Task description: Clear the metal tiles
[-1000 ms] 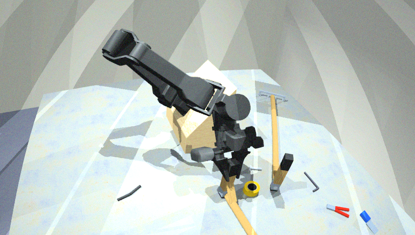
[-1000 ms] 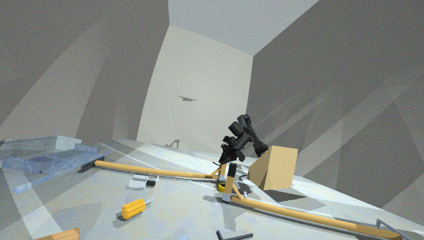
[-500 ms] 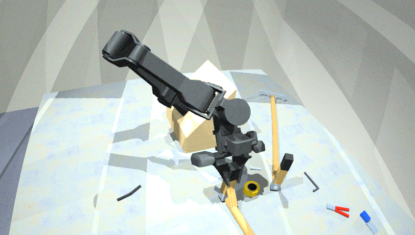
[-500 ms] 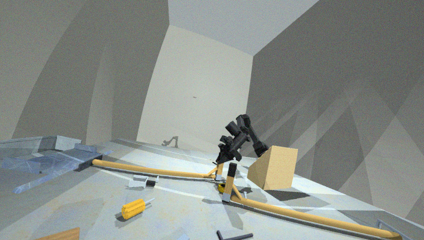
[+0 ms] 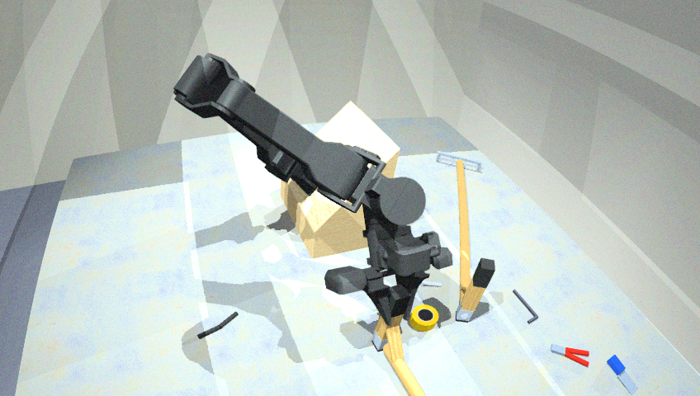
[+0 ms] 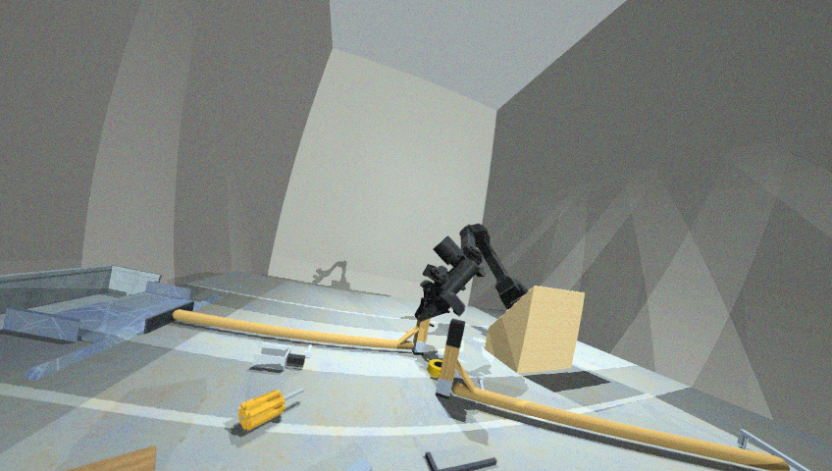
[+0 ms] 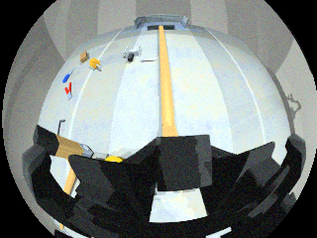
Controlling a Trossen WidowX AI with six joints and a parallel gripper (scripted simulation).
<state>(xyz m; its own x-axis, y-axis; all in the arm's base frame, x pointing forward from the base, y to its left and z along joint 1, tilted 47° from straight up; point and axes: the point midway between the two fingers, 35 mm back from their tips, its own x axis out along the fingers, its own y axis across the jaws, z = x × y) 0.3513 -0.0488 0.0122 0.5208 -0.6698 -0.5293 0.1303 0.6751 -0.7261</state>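
Note:
My gripper [image 5: 393, 306] [image 6: 424, 316] [image 7: 184, 164] is shut on the upright grip of the long scraper [image 5: 409, 377] [image 6: 280, 333] [image 7: 165, 84]. The scraper's pale wooden shaft runs low over the table away from me. Its dark blade [image 6: 169, 316] [image 7: 161, 28] is at the near edge of the bluish steel bench plate [image 6: 114, 315]. The catch box [image 6: 133, 280] has raised grey walls beyond the plate. I cannot make out any metal tiles; the plate is small in the wrist view and outside the top view.
A rake-like tool [image 5: 463, 215] [image 6: 584, 423] lies beside me, its grip upright. A yellow tape roll [image 5: 423, 323] [image 6: 435, 368] [image 7: 114, 159] lies between the grips. A wooden block [image 5: 338, 238] [image 6: 551, 333] stands by the arm. A yellow screwdriver [image 6: 261, 410] [image 7: 94, 62] and red-handled pliers [image 5: 574, 353] lie to one side.

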